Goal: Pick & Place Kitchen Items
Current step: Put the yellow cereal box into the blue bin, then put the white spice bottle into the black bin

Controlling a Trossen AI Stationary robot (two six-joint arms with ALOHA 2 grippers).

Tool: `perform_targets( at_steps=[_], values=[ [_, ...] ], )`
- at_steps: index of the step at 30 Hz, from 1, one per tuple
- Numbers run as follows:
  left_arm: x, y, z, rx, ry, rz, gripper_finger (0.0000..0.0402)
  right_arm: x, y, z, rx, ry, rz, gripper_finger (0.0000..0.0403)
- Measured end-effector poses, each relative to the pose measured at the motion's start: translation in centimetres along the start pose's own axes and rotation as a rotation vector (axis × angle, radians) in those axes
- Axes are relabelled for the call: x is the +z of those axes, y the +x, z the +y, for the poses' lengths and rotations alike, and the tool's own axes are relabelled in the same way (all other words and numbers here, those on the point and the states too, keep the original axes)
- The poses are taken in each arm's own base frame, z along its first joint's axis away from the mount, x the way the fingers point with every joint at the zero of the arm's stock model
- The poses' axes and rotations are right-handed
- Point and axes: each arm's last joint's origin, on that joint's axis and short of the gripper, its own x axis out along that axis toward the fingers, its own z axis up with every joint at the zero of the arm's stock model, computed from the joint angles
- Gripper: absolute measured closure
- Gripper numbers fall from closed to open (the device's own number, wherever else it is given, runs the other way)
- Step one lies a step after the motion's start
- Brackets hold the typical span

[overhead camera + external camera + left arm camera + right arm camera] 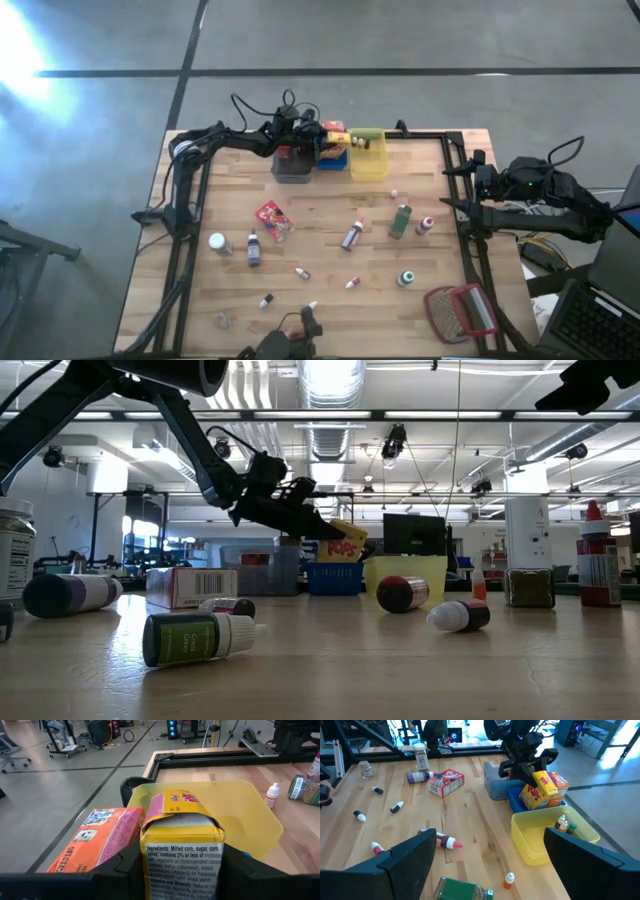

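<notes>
While the right gripper (485, 865) waits with its jaws spread wide at the table's right edge, the left gripper (181, 870) clamps a yellow cereal box (182, 850) between its two fingers (125, 870) over the blue bin (520, 800), beside the yellow bin (260, 815). An orange box (97, 837) stands just beside it. Small bottles (352, 236) and a red packet (273, 220) lie scattered on the wooden table (330, 200).

Yellow box (182, 851), orange box (95, 840), translucent yellow bin (250, 815)
</notes>
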Motion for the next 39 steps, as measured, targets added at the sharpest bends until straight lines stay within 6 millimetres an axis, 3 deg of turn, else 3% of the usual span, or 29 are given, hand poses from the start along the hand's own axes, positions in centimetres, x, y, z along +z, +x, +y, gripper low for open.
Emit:
perform_targets(
  at_steps=[10,18,28,39],
  values=[
    [0.3,-0.1,0.0,0.003,0.003,-0.011,0.0159,0.0,0.0,0.0,0.000,0.000,0.000,0.0039],
    [3.5,-1.1,0.4,0.029,0.067,-0.083,0.0156,0.0,0.0,0.0,0.000,0.000,0.000,0.0039],
    [10.5,-4.9,0.0,0.074,0.157,-0.240,0.0156,0.0,0.0,0.0,0.000,0.000,0.000,0.0039],
    [19.1,-11.0,-3.7,0.050,0.184,-0.456,0.0156,0.0,0.0,0.0,0.000,0.000,0.000,0.0039]
  ],
)
